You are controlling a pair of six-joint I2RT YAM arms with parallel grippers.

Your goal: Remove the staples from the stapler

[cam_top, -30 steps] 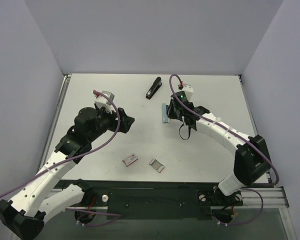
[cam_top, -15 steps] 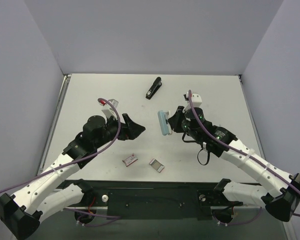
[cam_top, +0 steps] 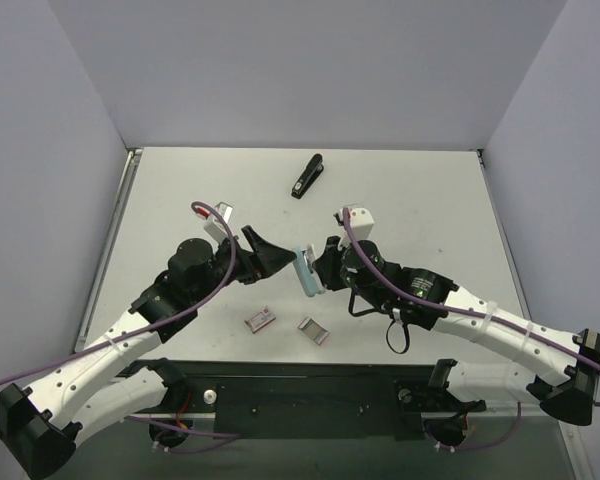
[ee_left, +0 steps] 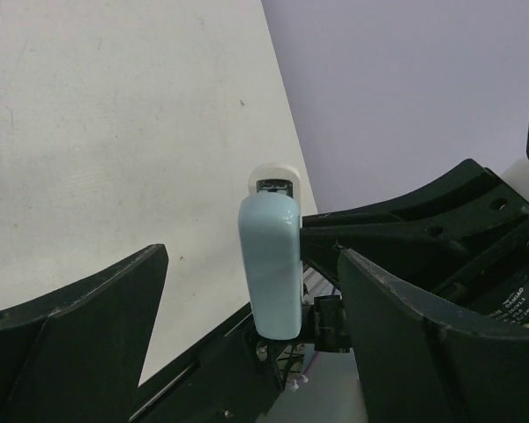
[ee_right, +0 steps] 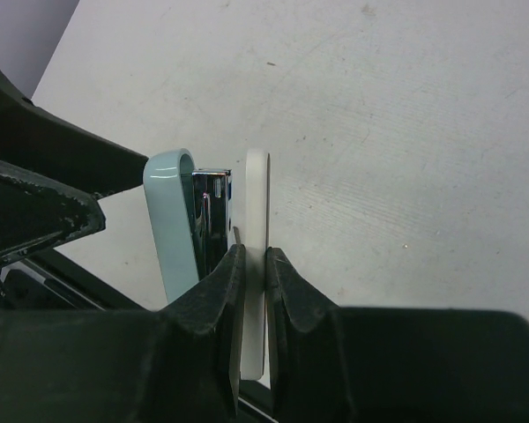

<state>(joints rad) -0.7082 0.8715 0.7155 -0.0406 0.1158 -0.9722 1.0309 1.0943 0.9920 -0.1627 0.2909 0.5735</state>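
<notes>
Top external view first: both arms meet over the middle of the desk (cam_top: pixel 410 190). The right claw (cam_top: pixel 320 268) holds a pale blue stapler (cam_top: pixel 306 272) up off the surface, presented end-on to the left claw (cam_top: pixel 278 256), probably so the second arm can work it. A black object (cam_top: pixel 306 176) lies well apart at the back. A reddish-brown box (cam_top: pixel 261 319) and a grey tray (cam_top: pixel 313 331) sit near the front edge, below the meeting point, perhaps to catch what comes out.

Left wrist view: the left claw (ee_left: pixel 253 256) is spread wide, and the stapler (ee_left: pixel 271 256) stands upright between its two dark fingers (ee_left: pixel 79 326), apparently touching neither. That looks like a line-up for a pinch on the blue top.

Right wrist view: the right claw (ee_right: pixel 256 256) is clenched on the stapler's white base plate alone. That grip leaves the blue lid (ee_right: pixel 170 220) and the chrome rail (ee_right: pixel 213 220) free, which looks deliberate, since the lid has to swing away before anything slides out. The staples cannot be made out in any view, so presumably they are inside and the unloading is not yet done.
</notes>
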